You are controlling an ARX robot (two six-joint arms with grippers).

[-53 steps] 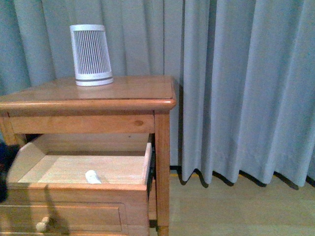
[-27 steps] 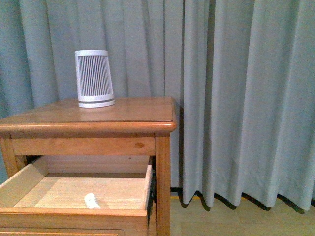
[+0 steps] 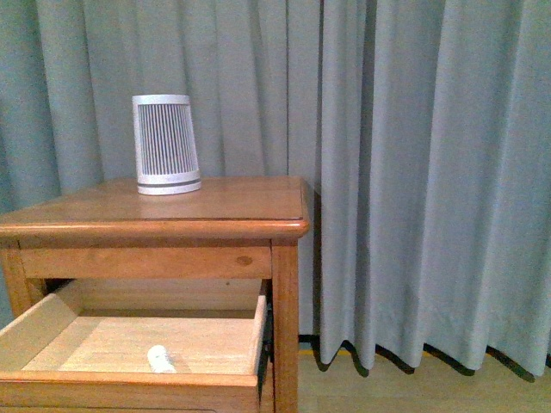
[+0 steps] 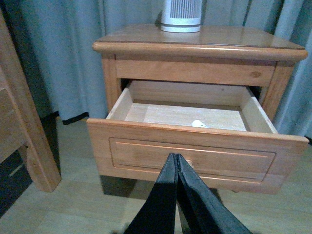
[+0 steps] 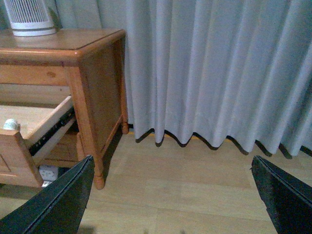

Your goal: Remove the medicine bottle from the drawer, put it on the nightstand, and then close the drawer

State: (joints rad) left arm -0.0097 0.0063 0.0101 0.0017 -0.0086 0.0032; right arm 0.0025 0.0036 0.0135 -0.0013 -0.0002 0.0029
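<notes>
Front view: the nightstand (image 3: 215,228) stands before a grey curtain (image 3: 413,172). Its drawer (image 3: 129,387) is pulled well out, and the pale wood inside shows. The bottle (image 3: 160,359) lies on its side on the drawer floor, close to the front edge and about midway along it. A ribbed device (image 3: 165,144) stands upright at the back edge of the nightstand top, a little left of the middle. The bottle and the device are well apart.

Left wrist view: the left gripper (image 4: 174,158) has its two black fingers pressed together with nothing between them. Its tip is in front of the middle of the drawer front (image 4: 146,153), where it covers most of the knob; whether it touches the wood I cannot tell. The bottle (image 4: 198,124) shows as a small white shape just behind the front edge of the drawer, inside it. The device (image 4: 181,14) stands at the back edge of the top. A bed post (image 4: 24,122) stands beside the nightstand.

Right wrist view: the right gripper (image 5: 171,163) has its fingers (image 5: 58,204) spread wide and holds nothing. It hangs over the wooden floor (image 5: 185,195), beside the nightstand and in front of the curtain (image 5: 209,73). The bottle's cap (image 5: 10,124) peeps over the front edge of the drawer.
</notes>
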